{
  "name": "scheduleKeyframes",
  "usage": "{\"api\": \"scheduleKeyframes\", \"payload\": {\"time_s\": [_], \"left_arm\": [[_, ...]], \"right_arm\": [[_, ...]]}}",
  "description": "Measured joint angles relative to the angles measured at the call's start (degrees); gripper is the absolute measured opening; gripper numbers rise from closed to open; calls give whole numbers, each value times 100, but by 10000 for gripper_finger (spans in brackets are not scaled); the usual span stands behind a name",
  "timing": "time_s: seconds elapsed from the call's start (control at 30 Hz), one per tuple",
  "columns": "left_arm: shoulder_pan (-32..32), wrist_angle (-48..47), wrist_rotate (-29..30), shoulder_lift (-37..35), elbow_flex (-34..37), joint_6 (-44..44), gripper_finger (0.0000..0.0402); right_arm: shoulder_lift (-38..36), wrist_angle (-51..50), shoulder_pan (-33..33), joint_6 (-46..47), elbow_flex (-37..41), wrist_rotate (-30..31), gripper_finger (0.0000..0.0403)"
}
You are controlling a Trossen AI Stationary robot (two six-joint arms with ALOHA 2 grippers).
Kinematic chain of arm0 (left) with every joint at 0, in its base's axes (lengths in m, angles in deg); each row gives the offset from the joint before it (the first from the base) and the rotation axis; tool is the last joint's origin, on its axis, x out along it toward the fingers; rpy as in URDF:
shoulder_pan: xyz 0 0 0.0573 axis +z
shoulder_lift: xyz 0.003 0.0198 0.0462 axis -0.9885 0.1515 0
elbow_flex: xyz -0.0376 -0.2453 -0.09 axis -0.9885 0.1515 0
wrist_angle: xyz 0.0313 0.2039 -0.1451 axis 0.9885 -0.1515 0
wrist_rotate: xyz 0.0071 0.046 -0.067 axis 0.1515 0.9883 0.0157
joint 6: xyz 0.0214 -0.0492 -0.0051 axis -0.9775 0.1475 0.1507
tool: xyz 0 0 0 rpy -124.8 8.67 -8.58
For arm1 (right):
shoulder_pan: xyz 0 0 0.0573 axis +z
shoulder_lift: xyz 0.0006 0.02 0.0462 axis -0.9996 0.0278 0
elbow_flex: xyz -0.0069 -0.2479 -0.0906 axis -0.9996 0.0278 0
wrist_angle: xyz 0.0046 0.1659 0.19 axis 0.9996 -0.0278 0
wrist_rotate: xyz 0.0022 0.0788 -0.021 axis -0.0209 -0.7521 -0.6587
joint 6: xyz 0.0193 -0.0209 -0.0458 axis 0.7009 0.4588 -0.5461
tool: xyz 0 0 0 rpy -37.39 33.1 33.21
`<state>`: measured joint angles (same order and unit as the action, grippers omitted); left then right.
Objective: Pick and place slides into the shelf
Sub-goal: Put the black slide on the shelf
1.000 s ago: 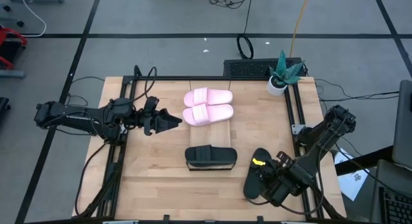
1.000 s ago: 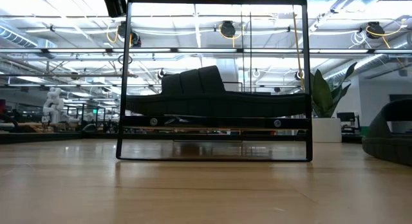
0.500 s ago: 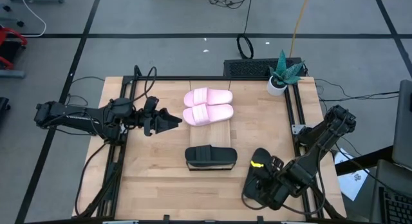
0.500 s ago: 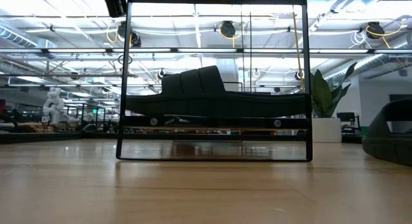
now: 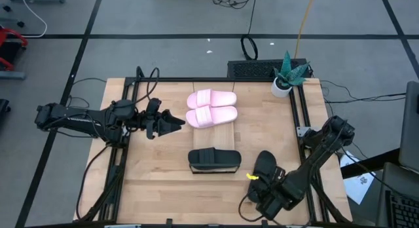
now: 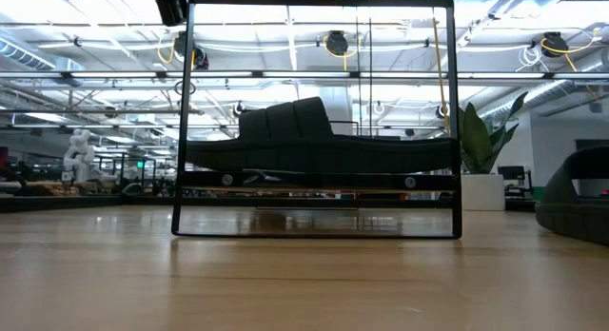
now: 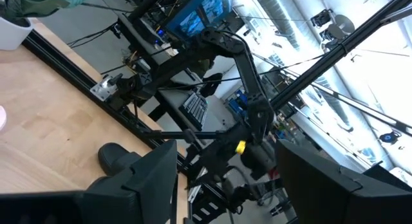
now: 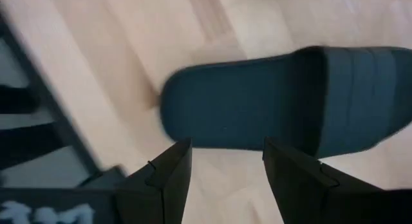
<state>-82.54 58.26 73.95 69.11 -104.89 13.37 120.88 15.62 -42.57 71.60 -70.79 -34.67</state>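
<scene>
A light pink pair of slides (image 5: 211, 108) lies on the far part of the shelf (image 5: 221, 137), and one black slide (image 5: 214, 160) lies on its near part. In the low view that black slide (image 6: 314, 146) shows behind the shelf's black wire frame (image 6: 317, 117). A second black slide (image 5: 265, 165) rests sole-down on the table to the right. My right gripper (image 5: 260, 186) hangs open over this slide's near end (image 8: 212, 108), pointing down, fingers (image 8: 170, 179) apart above its edge. My left gripper (image 5: 175, 124) waits open, level, left of the pink pair.
A potted plant (image 5: 285, 76) stands at the table's far right corner, beside a dark keyboard-like block (image 5: 252, 70). Black rails (image 5: 302, 116) run along the table's right and left sides. Bare wood lies between the shelf and the right black slide.
My right gripper has sunk and gone toward the table's near edge, along the right black slide to its near end, rolling somewhat as it went. The slides and the left arm have kept still.
</scene>
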Motion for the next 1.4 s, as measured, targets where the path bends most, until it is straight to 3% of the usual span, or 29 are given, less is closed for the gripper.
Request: {"api": "scheduleKeyframes", "payload": {"time_s": [0.3, 1.03, 1.4], "left_arm": [[0, -14, 0, 0, 0, -19, 257], [0, -33, 0, -1, 0, -522, 257], [0, -33, 2, 0, 0, -590, 257]], "right_arm": [[223, -563, -21, 366, 0, 779, 183], [222, -604, -82, 453, 251, 746, 183], [222, -29, -319, 355, 881, 601, 183]]}}
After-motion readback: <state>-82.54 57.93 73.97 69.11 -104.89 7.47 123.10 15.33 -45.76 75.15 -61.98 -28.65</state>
